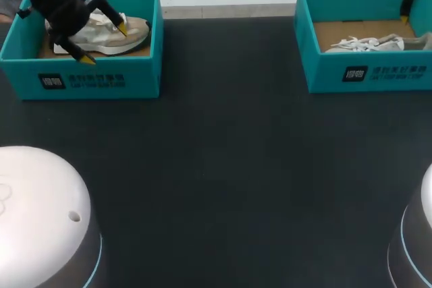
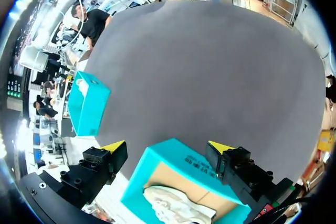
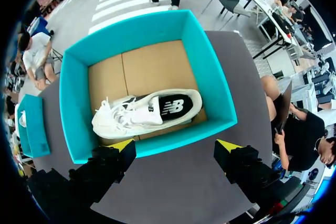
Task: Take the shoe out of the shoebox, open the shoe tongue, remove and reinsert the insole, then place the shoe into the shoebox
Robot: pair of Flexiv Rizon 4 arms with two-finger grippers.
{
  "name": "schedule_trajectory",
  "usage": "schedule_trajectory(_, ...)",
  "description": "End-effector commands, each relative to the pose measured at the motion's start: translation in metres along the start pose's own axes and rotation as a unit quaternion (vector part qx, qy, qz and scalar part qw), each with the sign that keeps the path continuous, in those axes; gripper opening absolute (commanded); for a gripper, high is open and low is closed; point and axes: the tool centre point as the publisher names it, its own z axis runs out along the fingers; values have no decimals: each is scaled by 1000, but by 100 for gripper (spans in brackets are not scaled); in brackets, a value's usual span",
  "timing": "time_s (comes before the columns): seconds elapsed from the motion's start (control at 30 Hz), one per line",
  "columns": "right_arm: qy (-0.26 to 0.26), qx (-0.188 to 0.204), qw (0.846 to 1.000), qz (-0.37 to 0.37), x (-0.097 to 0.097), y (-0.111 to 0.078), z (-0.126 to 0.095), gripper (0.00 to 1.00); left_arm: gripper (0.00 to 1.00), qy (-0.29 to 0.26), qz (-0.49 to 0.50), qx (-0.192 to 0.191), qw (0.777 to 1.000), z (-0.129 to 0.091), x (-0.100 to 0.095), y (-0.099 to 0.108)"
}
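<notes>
Saw two rounded white arm covers at the table's [image 1: 223, 166] near corners: left shell [image 1: 40, 214] and right shell [image 1: 422, 234]. Found two teal boxes along the table's far edge, well apart: left box [image 1: 88, 79] by the far left corner, right box [image 1: 364, 72] by the far right corner. Spotted a beige shoe [image 1: 128, 32] lying inside the left box on its cardboard floor. Spotted a white shoe [image 1: 368, 44] upright inside the right box, laces loose, dark insole [image 3: 173, 106] showing.

Caught the left gripper [image 1: 104, 44] hanging over the table's far left corner, above the beige shoe, jaws spread wide and gripping nothing. Caught the right gripper [image 3: 176, 145] above the table's far right corner, over one wall of the right box, jaws likewise wide apart and empty, white shoe ahead of the yellow tips.
</notes>
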Motion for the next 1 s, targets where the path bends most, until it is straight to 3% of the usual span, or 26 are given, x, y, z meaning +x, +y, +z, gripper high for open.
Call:
schedule_trajectory(0.03,1,-1,1000,0,0,0,0,100,100,22,30,-12,999,-2,-1,5)
schedule_trajectory(0.1,1,-1,1000,0,0,0,0,100,100,35,72,0,997,-7,1,21)
schedule_trajectory(0.2,1,-1,1000,0,0,0,0,100,100,64,140,-58,986,-12,7,43)
schedule_trajectory(0.27,1,-1,1000,0,0,0,0,100,100,80,152,-73,982,-17,11,62)
schedule_trajectory(0.5,1,-1,1000,0,0,0,0,100,100,111,201,-69,971,-31,29,125)
schedule_trajectory(0.6,1,-1,1000,0,0,0,0,100,100,105,186,-89,973,-34,33,149)
schedule_trajectory(1.0,1,-1,1000,0,0,0,0,100,100,179,243,-104,948,-41,44,209)
